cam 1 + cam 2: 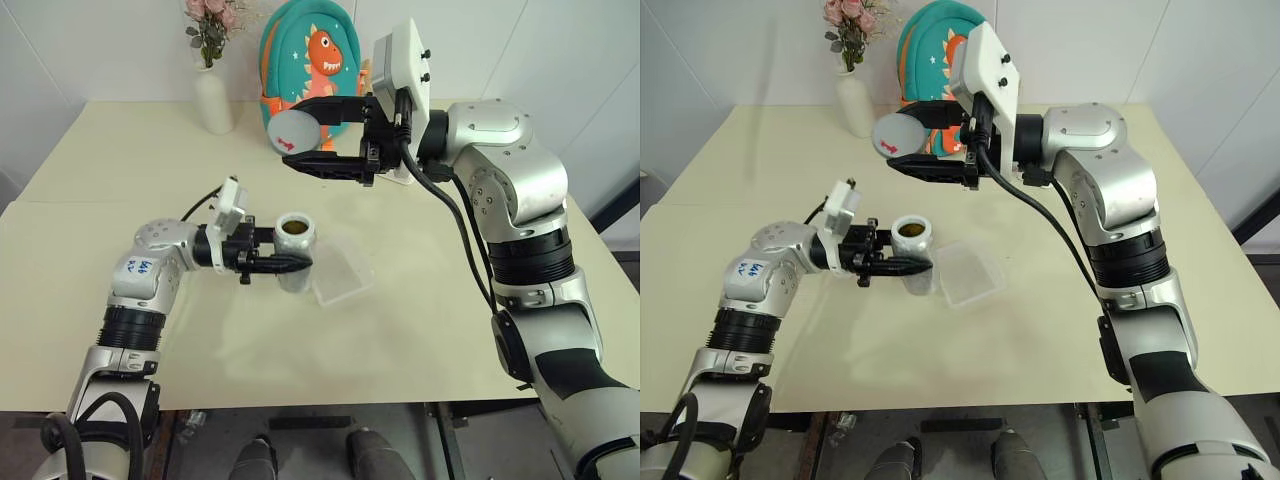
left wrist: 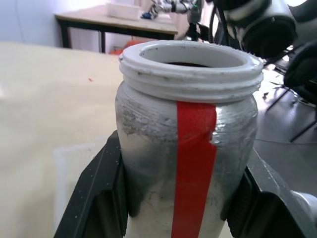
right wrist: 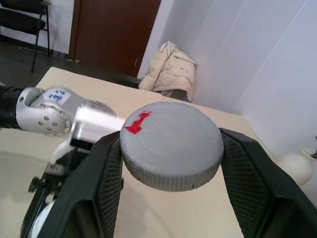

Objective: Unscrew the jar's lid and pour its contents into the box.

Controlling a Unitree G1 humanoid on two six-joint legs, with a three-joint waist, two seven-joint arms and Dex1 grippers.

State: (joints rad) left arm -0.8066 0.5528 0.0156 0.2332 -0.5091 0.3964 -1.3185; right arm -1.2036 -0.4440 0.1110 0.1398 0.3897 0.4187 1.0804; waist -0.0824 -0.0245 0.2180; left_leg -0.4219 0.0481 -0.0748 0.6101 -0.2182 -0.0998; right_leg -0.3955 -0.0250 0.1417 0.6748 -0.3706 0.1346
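Observation:
The jar [image 1: 296, 243] is held upright above the middle of the table with its mouth uncovered. My left gripper [image 1: 298, 266] is shut on its body from the left. The left wrist view shows the jar [image 2: 188, 148] close up, with a white threaded rim and a red strip, between two black fingers [image 2: 94, 198]. Brownish contents [image 1: 295, 227] lie inside. The grey lid [image 1: 293, 131], marked with red, is held well above and behind the jar, with my right gripper [image 1: 297, 133] shut on it. In the right wrist view the lid [image 3: 171, 146] sits between the pads [image 3: 106, 183]. The clear box [image 1: 342, 275] lies just right of the jar.
A white vase [image 1: 213, 100] with pink flowers stands at the table's back edge. Beside it is a teal dinosaur backpack [image 1: 310, 45], partly behind my right gripper. Bare tabletop [image 1: 400, 340] spreads in front of the box and to its right.

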